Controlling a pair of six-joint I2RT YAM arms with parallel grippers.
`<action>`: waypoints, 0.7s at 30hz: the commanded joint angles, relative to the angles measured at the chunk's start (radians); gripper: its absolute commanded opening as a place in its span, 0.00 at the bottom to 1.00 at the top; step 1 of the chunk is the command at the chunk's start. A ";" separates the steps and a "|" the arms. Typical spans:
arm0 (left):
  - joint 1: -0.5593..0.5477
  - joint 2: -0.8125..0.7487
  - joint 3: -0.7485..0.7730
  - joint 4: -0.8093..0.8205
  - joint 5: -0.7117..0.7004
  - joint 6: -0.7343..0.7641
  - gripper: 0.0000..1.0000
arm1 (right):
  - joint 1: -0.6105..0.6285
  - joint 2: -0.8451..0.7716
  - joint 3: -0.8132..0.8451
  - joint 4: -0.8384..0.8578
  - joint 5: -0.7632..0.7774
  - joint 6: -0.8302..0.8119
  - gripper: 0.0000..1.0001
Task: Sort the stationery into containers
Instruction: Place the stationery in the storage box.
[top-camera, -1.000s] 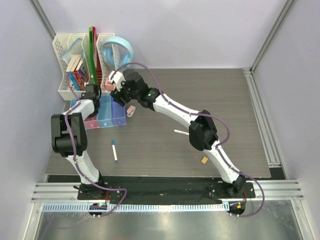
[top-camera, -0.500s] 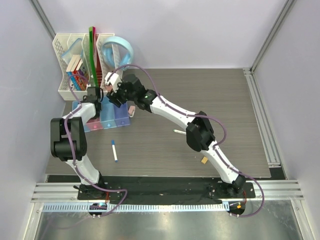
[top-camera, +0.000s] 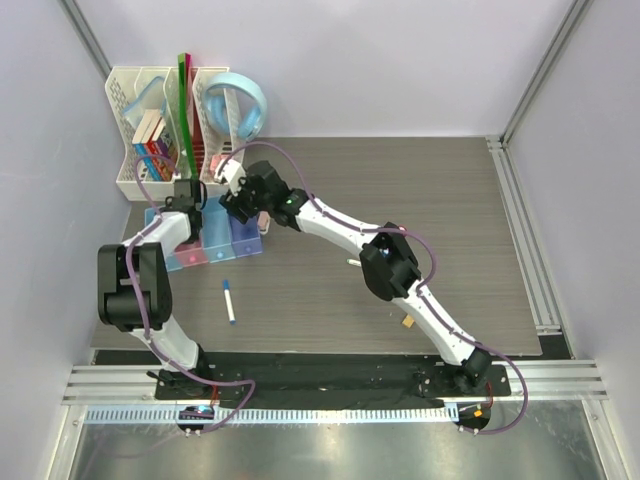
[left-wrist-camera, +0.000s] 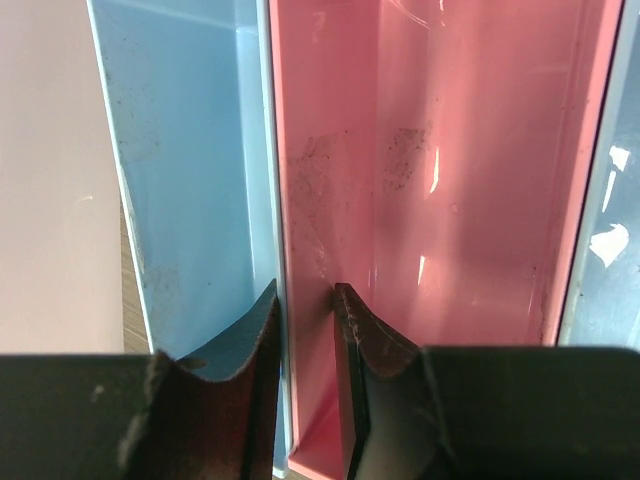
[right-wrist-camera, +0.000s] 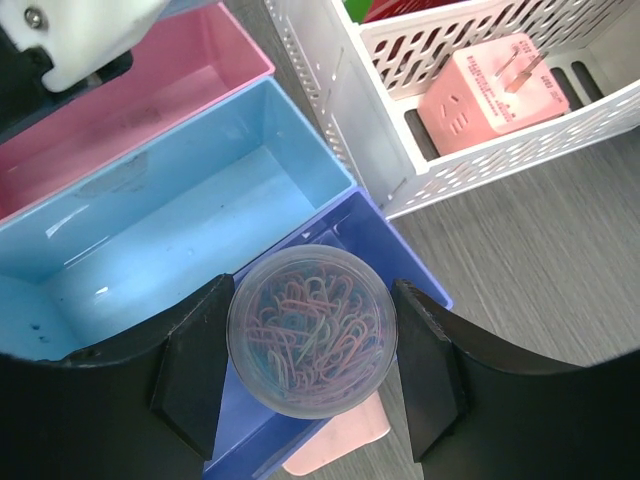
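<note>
The containers (top-camera: 213, 240) are a joined row of blue, pink, blue and purple bins at the back left. My left gripper (top-camera: 187, 200) (left-wrist-camera: 305, 300) is shut on the wall between the first blue bin (left-wrist-camera: 190, 150) and the pink bin (left-wrist-camera: 450, 150). Above the purple bin (right-wrist-camera: 400, 250), my right gripper (top-camera: 243, 205) (right-wrist-camera: 310, 335) is shut on a round clear box of paper clips (right-wrist-camera: 310, 330). A pinkish eraser (right-wrist-camera: 335, 450) (top-camera: 264, 222) lies beside that bin. The blue-capped marker (top-camera: 229, 300), thin pen (top-camera: 358, 263) and tan eraser (top-camera: 408, 321) lie on the table.
A white mesh organizer (top-camera: 125, 100) (right-wrist-camera: 380, 150) with books and a green ruler stands right behind the bins. A pink plug adapter (right-wrist-camera: 495, 95) sits in it. Light-blue headphones (top-camera: 240, 100) lean at its right. Side walls close in on both sides.
My right gripper has come nearer and down with the paper clip box, from beside the organizer to over the purple bin. The left gripper has stayed on the bin wall.
</note>
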 joint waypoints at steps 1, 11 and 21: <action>-0.006 -0.041 -0.025 -0.070 0.010 0.008 0.24 | -0.015 -0.003 0.072 0.102 0.012 -0.006 0.28; -0.006 -0.075 -0.056 -0.082 0.007 0.011 0.24 | -0.025 0.051 0.104 0.128 0.006 0.008 0.31; -0.005 -0.073 -0.043 -0.088 -0.005 0.012 0.24 | -0.026 0.057 0.101 0.125 -0.004 0.031 0.32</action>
